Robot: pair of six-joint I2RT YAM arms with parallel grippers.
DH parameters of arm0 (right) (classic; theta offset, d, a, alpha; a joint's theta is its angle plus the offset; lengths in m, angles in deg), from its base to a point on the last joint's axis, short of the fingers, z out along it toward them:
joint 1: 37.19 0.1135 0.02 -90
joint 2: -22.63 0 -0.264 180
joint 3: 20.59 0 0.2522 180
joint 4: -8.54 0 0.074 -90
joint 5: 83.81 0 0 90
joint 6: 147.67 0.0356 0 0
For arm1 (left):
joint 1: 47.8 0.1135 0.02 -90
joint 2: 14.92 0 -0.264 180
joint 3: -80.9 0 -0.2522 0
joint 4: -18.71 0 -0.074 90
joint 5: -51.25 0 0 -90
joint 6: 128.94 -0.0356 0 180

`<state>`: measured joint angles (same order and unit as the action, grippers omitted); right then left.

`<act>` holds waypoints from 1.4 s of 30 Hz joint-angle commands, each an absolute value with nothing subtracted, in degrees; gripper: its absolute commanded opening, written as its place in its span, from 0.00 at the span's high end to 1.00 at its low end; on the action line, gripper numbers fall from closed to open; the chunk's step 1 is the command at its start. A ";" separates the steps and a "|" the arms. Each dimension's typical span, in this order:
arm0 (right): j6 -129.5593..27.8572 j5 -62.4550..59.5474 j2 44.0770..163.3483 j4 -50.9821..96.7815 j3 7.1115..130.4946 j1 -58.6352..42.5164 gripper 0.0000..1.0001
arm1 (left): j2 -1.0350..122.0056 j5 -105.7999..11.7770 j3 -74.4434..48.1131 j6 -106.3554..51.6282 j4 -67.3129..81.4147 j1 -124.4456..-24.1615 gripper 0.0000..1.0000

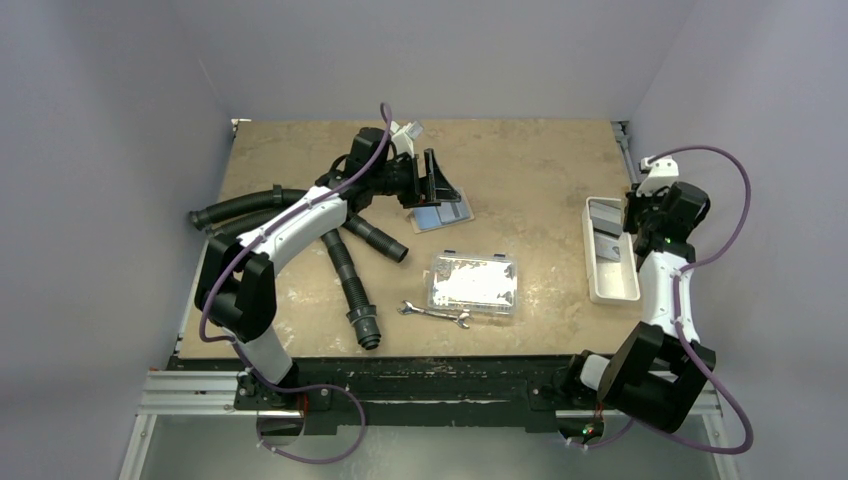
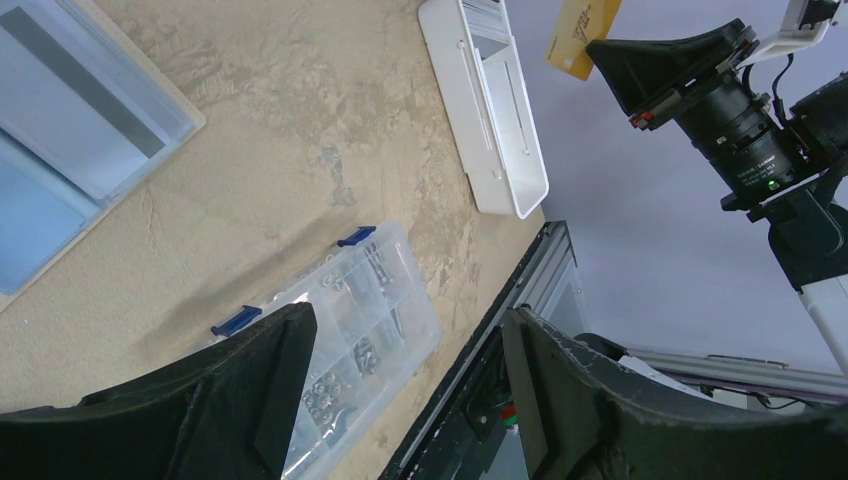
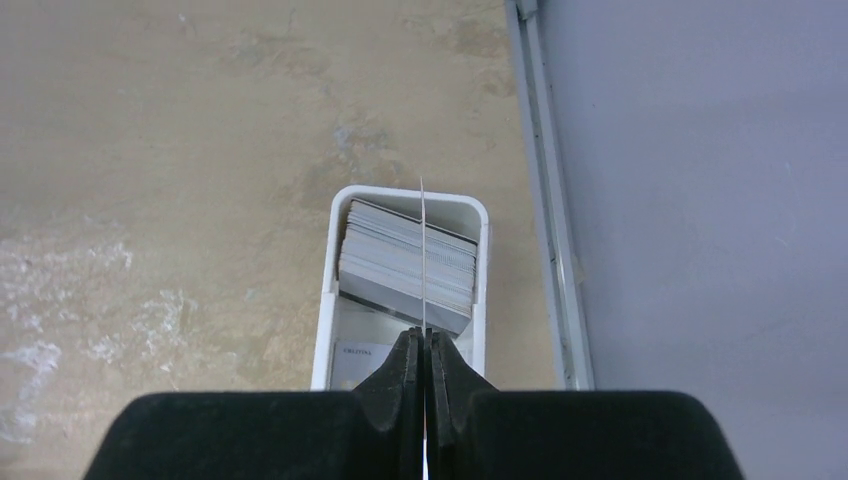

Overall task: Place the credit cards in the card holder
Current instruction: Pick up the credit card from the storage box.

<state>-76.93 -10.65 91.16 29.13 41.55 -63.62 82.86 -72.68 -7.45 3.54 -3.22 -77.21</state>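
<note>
The card holder (image 1: 442,214) lies flat at the table's back middle, grey-blue with a tan rim; it also fills the upper left corner (image 2: 70,150) of the left wrist view. My left gripper (image 1: 432,182) hangs just over its far edge, open and empty (image 2: 408,330). A stack of credit cards (image 3: 408,262) leans in the white tray (image 3: 328,300) at the right. My right gripper (image 3: 424,340) is shut on one credit card (image 3: 424,250), seen edge-on above the stack. From the left wrist view that card (image 2: 583,40) shows a yellow face.
A clear plastic box (image 1: 472,283) of small hardware sits mid-table, with a wrench (image 1: 435,314) in front of it. Black corrugated hoses (image 1: 350,270) sprawl beside the left arm. The white tray (image 1: 612,282) runs along the right edge, near a metal rail (image 3: 545,200).
</note>
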 commanded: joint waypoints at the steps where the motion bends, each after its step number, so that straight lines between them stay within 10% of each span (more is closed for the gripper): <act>1: -65.04 -5.59 90.59 26.59 43.88 -63.90 1.00 | 81.30 -73.69 -7.71 3.77 -0.90 -77.51 0.27; 23: -24.55 -9.90 84.07 25.83 38.26 -62.20 1.00 | 82.97 -74.28 -7.60 3.21 -0.72 -77.60 0.27; 42: -8.59 -24.51 91.90 1.29 33.77 -30.03 1.00 | 83.99 -84.60 -5.87 5.07 4.98 -72.25 0.24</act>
